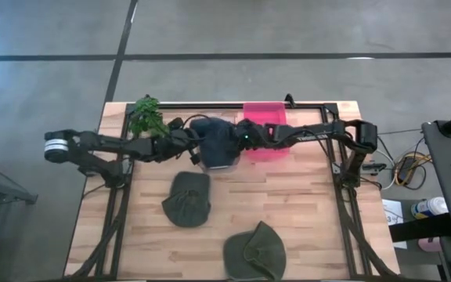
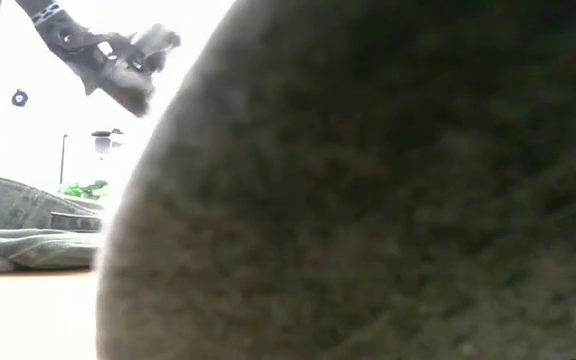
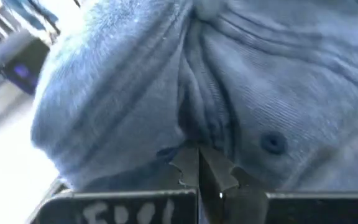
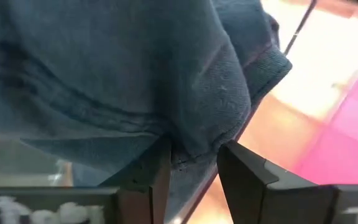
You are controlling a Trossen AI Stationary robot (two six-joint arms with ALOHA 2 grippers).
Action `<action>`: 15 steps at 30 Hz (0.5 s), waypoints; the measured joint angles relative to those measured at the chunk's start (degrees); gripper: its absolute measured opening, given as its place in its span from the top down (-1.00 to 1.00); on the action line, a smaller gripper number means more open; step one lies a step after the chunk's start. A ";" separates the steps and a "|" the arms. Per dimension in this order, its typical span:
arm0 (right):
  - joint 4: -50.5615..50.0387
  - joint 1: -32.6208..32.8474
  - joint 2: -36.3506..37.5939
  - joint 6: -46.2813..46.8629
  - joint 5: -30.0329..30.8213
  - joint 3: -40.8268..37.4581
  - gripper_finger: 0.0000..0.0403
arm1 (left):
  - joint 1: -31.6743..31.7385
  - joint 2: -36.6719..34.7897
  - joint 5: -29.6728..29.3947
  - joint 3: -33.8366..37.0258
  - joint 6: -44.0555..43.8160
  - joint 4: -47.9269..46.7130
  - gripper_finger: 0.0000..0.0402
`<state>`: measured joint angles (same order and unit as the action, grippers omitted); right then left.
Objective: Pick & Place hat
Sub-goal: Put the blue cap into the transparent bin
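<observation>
Two grippers clamp the blue hat (image 1: 216,141) above the surface, beside the pink bin (image 1: 266,117): left gripper (image 3: 199,163) pinched shut on fabric, right gripper (image 4: 193,163) on its brim. Uneven pulling could slip one hold.

hat (image 1: 214,141) between grippers | bin (image 1: 266,117) right, probably touching | plant (image 1: 147,116) left

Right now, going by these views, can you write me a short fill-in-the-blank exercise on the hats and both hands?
1. Both hands hold the ____ hat between them.
2. The left hand is pinched ____ on its fabric.
3. The bin behind the right hand is ____.
4. ____ green hats lie on the table.

Missing words: blue; shut; pink; two
</observation>
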<state>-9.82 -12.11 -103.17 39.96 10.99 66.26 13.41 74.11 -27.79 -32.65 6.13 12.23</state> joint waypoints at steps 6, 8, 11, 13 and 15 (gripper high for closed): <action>-7.61 2.84 4.58 -5.49 5.01 -0.02 0.40 | 0.13 -3.53 -0.40 -2.90 5.15 0.22 1.00; -8.01 2.54 5.44 -7.29 4.03 -0.08 0.40 | 0.13 -5.15 -1.14 -2.91 7.74 -0.01 1.00; -8.21 2.56 6.10 -13.23 9.36 -0.23 0.39 | 0.42 -7.16 -1.76 -2.88 8.36 -0.03 1.00; -9.16 2.40 5.70 -13.80 8.81 0.49 0.39 | 0.41 -8.14 -1.85 -2.83 8.35 -0.98 1.00; -10.23 2.42 5.92 -14.12 9.04 1.02 0.38 | 0.12 -9.33 -1.84 -2.84 7.78 -2.41 1.00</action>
<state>-20.05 -9.69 -97.25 25.84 20.02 67.28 13.53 64.78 -29.63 -35.49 13.91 9.83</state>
